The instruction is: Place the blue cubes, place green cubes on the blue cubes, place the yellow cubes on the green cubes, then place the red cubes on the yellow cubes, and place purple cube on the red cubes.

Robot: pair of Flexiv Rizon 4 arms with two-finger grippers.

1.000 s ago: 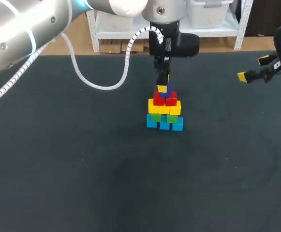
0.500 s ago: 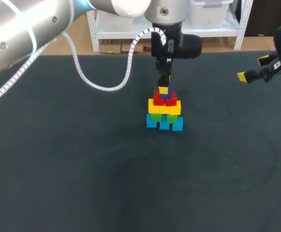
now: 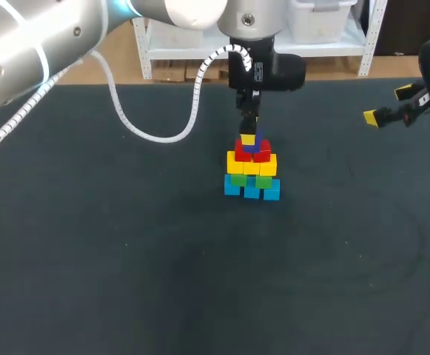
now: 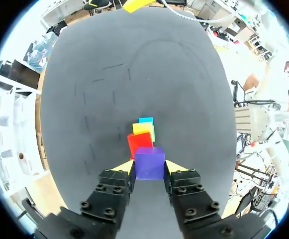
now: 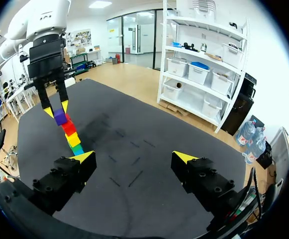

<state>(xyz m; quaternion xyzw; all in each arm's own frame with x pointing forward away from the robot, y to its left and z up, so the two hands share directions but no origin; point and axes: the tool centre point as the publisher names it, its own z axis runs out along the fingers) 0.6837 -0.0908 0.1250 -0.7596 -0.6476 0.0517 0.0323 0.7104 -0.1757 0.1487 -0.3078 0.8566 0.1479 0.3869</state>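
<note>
A stepped pile stands mid-table: blue cubes [image 3: 252, 190] at the base, then green cubes [image 3: 247, 179], yellow cubes [image 3: 252, 164] and red cubes [image 3: 252, 151]. The purple cube [image 3: 257, 141] is at the very top, right against the red layer. My left gripper [image 3: 250, 137] comes straight down over the pile and is shut on it. In the left wrist view the purple cube [image 4: 149, 163] fills the gap between both fingers, with a red cube [image 4: 140, 143] and a yellow cube [image 4: 143, 130] below. My right gripper [image 3: 392, 105] hangs open and empty at the far right, well away from the pile.
The dark table mat [image 3: 126, 259] spreads bare around the pile on every side. The left arm's white cable [image 3: 148, 132] loops over the mat behind and to the left of the pile.
The left gripper, with the purple cube in it, has hardly moved. The right arm has not moved.
</note>
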